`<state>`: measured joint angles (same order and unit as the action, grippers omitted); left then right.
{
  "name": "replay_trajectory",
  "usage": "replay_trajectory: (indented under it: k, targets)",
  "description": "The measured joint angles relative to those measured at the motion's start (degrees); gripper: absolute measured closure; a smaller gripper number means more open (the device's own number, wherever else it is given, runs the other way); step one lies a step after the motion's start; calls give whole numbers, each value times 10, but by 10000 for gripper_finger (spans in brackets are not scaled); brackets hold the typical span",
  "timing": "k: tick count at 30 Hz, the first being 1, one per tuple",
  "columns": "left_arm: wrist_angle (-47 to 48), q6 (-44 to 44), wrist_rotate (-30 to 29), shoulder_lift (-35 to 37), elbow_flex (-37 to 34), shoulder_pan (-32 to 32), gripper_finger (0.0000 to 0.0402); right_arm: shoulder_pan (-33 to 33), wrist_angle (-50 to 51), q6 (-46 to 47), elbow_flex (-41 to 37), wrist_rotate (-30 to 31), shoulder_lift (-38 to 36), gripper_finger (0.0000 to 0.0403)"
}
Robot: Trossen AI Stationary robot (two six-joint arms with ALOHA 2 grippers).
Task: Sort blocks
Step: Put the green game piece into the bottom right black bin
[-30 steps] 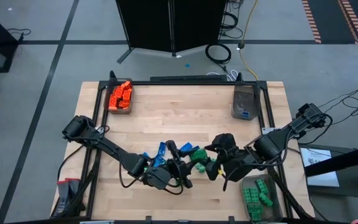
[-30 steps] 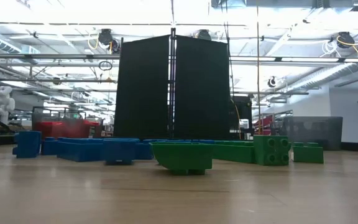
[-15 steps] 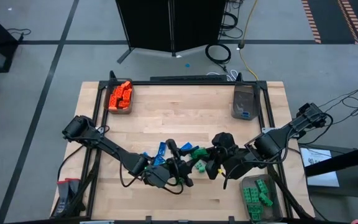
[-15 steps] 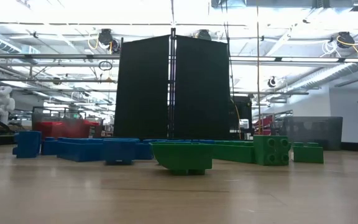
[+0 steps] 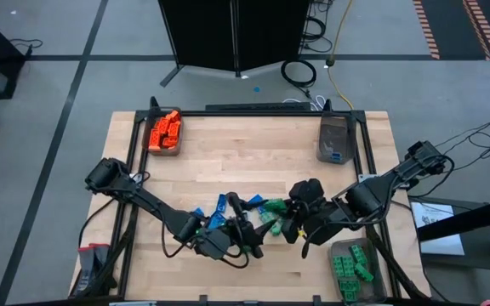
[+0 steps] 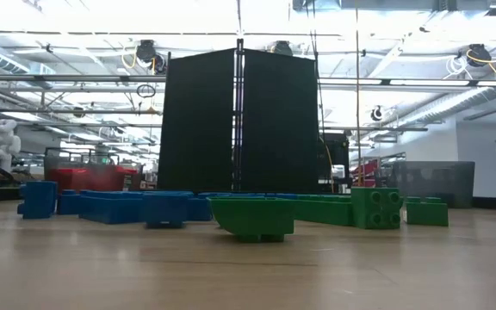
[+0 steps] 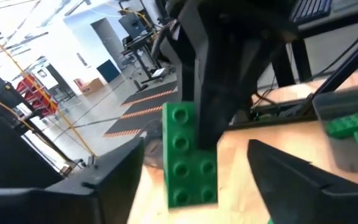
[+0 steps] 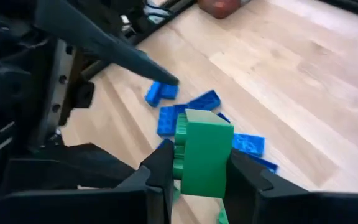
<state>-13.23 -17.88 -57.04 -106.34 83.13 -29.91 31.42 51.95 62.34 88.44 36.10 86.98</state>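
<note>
From overhead I count three bins at the table's edges. The far left bin is heaped with orange blocks. The far right bin is translucent grey, with a blue block at its near end. The near right bin holds green blocks.

The unsorted blocks lie mid-table between the two arms: blue blocks toward the left, green ones toward the right. In the low view they read as a row, blue pieces on one side, a tilted green plate and a studded green cube on the other.

My right gripper is pinching a green brick, its fingers pressed on opposite sides; the brick is chunky, studs along one side, raised above the blue pieces. In the left wrist view the same green brick hangs upright, studs facing the camera, clamped by the other arm's dark fingers.

My left gripper stands spread wide to either side of that brick, not touching it.
</note>
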Motion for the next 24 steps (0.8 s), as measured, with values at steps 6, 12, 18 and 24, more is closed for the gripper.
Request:
replay_trajectory:
  k: [6, 12, 18, 24]
  targets:
    - [123, 67, -8, 0, 0, -15, 93, 26, 121, 97, 1, -12, -2, 321]
    - [257, 188, 4, 0, 0, -30, 108, 121, 298, 247, 1, -181, 1, 321]
    - [325, 289, 63, 0, 0, -29, 109, 261, 357, 431, 1, -313, 5, 321]
    - [327, 326, 156, 0, 0, -4, 109, 350, 308, 550, 1, -342, 9, 321]
